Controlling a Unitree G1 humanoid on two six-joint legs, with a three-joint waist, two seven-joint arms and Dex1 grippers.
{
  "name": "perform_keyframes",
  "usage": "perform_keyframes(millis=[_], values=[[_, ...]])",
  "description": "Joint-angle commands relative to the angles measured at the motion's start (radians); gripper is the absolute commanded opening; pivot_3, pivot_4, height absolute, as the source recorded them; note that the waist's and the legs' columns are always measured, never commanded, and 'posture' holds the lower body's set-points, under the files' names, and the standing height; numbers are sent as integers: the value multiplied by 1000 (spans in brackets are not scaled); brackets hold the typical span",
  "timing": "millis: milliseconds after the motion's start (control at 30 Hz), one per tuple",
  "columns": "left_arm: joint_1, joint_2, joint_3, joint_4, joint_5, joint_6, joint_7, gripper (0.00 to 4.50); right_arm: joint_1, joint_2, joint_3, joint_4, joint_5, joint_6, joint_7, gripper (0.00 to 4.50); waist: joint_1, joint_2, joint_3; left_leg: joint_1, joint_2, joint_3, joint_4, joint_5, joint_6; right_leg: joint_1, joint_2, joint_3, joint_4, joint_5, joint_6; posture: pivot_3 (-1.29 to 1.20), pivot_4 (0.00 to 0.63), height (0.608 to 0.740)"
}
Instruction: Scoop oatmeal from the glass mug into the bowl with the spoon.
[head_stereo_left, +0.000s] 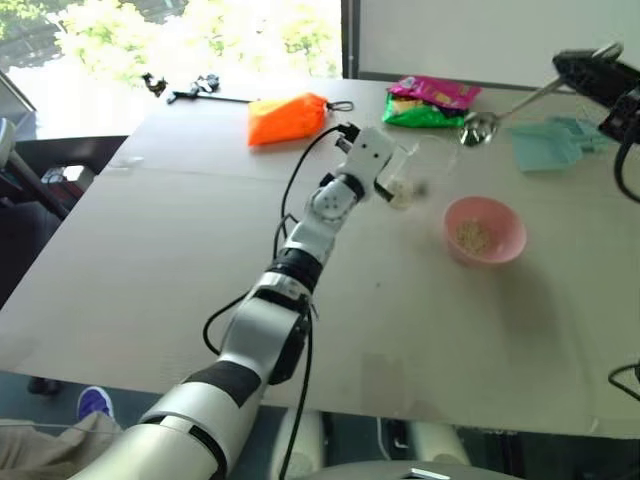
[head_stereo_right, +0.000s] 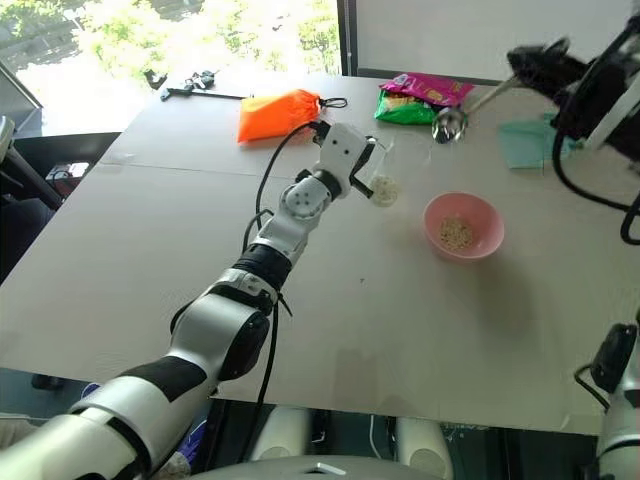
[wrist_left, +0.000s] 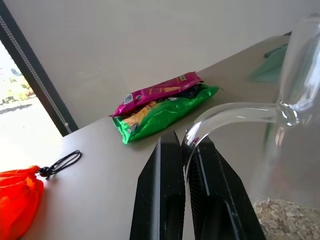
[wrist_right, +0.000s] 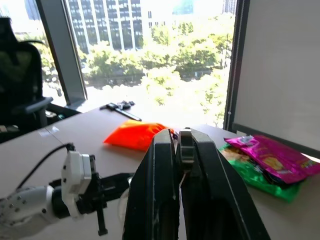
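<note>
L fingers (wrist_left: 182, 195) pinch glass mug (wrist_left: 300, 100) handle; R fingers (wrist_right: 182, 165) clamp spoon (head_stereo_right: 470, 105).

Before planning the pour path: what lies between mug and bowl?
Bare tabletop in the right eye view, between the glass mug and the bowl.

A pale grey table (head_stereo_left: 180, 260) carries everything. The pink bowl (head_stereo_left: 485, 230) rests right of centre with oatmeal (head_stereo_left: 474, 236) in it. Along the far edge lie an orange pouch (head_stereo_left: 288, 117), pink and green snack packets (head_stereo_left: 430, 102), a teal object (head_stereo_left: 555, 142) that may be a dustpan, and small black items (head_stereo_left: 185, 88).
</note>
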Motion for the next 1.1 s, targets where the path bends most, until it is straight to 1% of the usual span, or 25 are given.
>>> perform_keyframes(millis=[33,167,233,400,533,600,633,700,733,767,800,833,867,933,1033,1100], values=[[24,15,23,-150,-28,36,-6,41,-54,43,-6,-10,92,52,-75,0,1,0,0,0,0,0,0,0,0,0,0,0,0,0,0,0,150,740],[102,26,29,-323,-49,100,-10,41,-51,167,87,-28,75,32,-146,0,-2,0,0,-1,0,0,1,0,0,0,0,0,1,0,0,0,150,740],[141,33,27,-405,-55,135,-13,41,-54,202,118,-21,53,15,-161,0,1,0,0,-1,0,0,1,0,0,-1,0,1,3,0,0,0,150,740],[235,50,34,-601,-69,221,-16,41,-53,248,195,32,-17,-48,-129,0,0,0,0,-1,0,-1,2,0,0,-1,0,1,3,0,0,0,150,740],[285,63,42,-680,-69,273,-5,41,-60,266,264,66,-69,-80,-93,0,-1,0,0,-1,0,-1,4,0,0,0,0,1,5,0,0,0,150,740],[325,68,49,-719,-75,288,1,41,-59,299,317,78,-95,-96,-75,0,-7,1,0,0,0,-1,5,0,0,0,0,2,6,0,0,0,150,740],[345,68,56,-737,-81,300,4,0,-58,317,341,87,-109,-105,-67,731,-9,1,0,1,0,0,5,0,0,0,0,2,7,0,0,0,150,740],[382,68,74,-769,-96,313,8,0,-56,342,375,99,-135,-124,-48,1467,-14,1,0,1,0,-1,5,0,0,-1,0,2,9,0,0,0,150,740],[400,71,80,-781,-102,313,6,0,-56,347,384,100,-143,-130,-37,2008,-15,1,0,0,0,-1,6,0,0,-1,0,2,10,0,0,0,150,740],[420,72,94,-793,-115,318,8,0,-57,347,394,98,-152,-142,-21,2278,-17,1,0,0,0,-1,6,0,1,-1,0,2,10,0,0,0,150,740],[438,72,112,-803,-132,325,12,0,-57,344,397,91,-158,-154,-5,2719,-19,1,0,0,0,-1,7,0,1,-1,0,2,10,0,0,0,150,740],[454,75,130,-811,-145,330,17,0,-57,339,397,80,-165,-170,10,3336,-19,1,0,-1,0,-1,8,0,1,-1,0,2,10,0,0,0,150,740],[472,83,148,-816,-156,325,17,0,-54,329,392,64,-179,-193,20,3797,-19,1,0,-1,0,-1,9,0,1,-1,0,2,10,0,0,0,150,740],[505,95,181,-825,-180,315,16,0,-30,297,383,12,-199,-230,46,4454,-18,0,0,-1,0,-2,9,-1,2,-1,0,2,10,0,0,0,150,740],[545,111,241,-808,-215,288,27,0,54,271,338,-87,-144,-287,146,4454,-15,0,-1,-1,0,-2,9,-2,5,0,0,1,10,0,0,0,150,740],[561,124,276,-769,-216,257,47,0,145,222,323,-168,-154,-302,174,4454,-14,0,-1,-1,0,-3,9,-3,5,1,0,1,9,0,0,0,150,740]])
